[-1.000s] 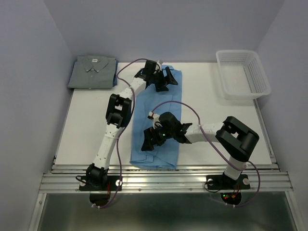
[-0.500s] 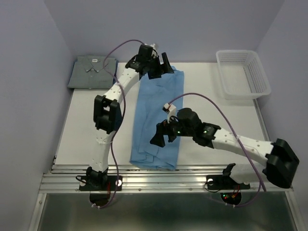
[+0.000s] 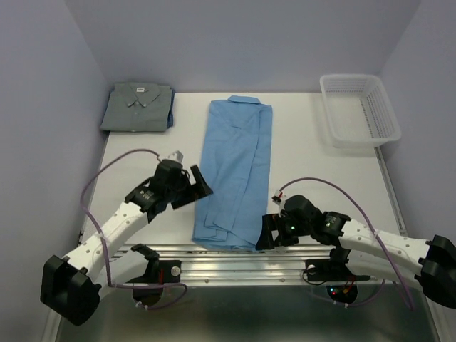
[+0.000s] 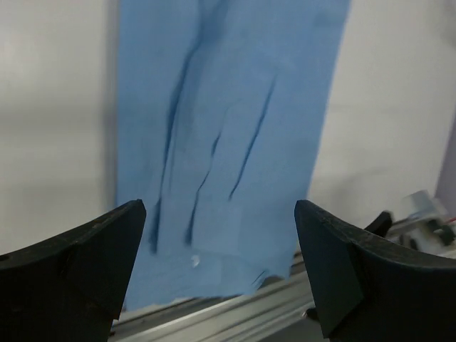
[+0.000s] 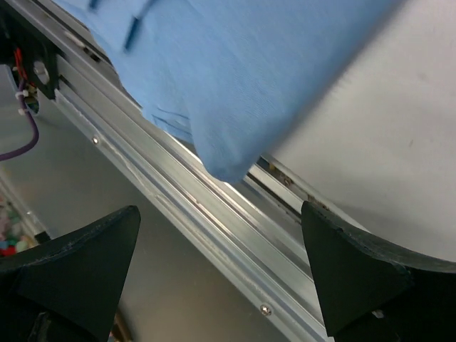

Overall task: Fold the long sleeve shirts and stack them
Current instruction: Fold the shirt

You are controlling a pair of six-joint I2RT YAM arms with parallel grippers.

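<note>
The sky-blue shirt point(image 3: 239, 164) lies folded into a strip, long axis near-to-far, its near end flanked by the wide-open, empty left gripper point(image 3: 198, 189) off its left edge and the equally open, empty right gripper point(image 3: 264, 233) at its right corner, with the folded grey shirt point(image 3: 137, 107) beyond its far-left corner.

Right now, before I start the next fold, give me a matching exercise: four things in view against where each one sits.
Things:
1. grey shirt
2. blue shirt
3. basket
4. left gripper

Places or states:
A. far right corner
B. centre, laid out as a long strip
C. open, just left of the blue shirt
D. far left corner, folded

Pairs: 1-D, 2-B, 3-A, 4-C
</note>
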